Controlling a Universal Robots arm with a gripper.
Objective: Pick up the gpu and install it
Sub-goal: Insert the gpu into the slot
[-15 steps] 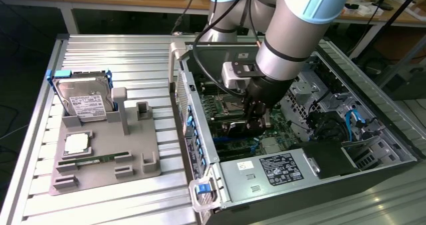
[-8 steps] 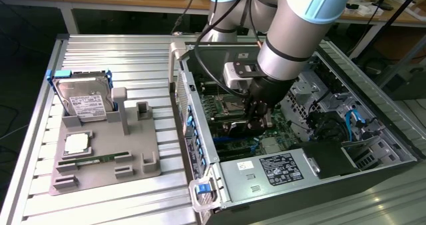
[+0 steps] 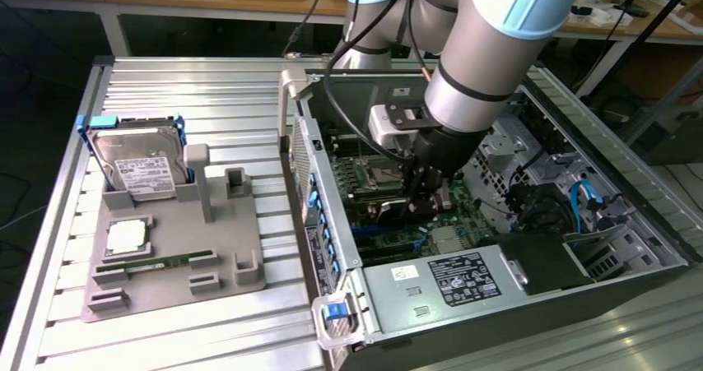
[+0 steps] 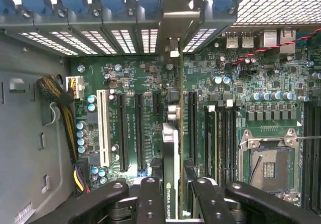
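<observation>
My pincer point(image 4: 172, 176) is clenched on the gpu point(image 4: 170, 138), one finger point(image 4: 150, 199) pressing each face of the card. I hold it on edge, its long side running away from me over the board point(image 4: 140, 73), and its metal bracket point(image 4: 172, 28) reaches the slotted back wall of the case. The card sits in line with the dark slots, with a white slot point(image 4: 104, 128) further to one side and the open socket point(image 4: 268, 166) to the other. Whether its lower edge is already down in a slot I cannot tell.

In the exterior view my pincer point(image 3: 423, 194) reaches down inside the open case point(image 3: 329, 223) at centre frame, wrist just above the board. The power unit point(image 3: 462, 279) lies below it in the frame, toward the lower right. Well apart, at the left of the frame, a grey tray point(image 3: 176, 293) on the table point(image 3: 220, 83) carries the drive point(image 3: 137, 167) standing upright, a chip point(image 3: 127, 238) lying flat, and a green stick point(image 3: 165, 262) just below the chip.
</observation>
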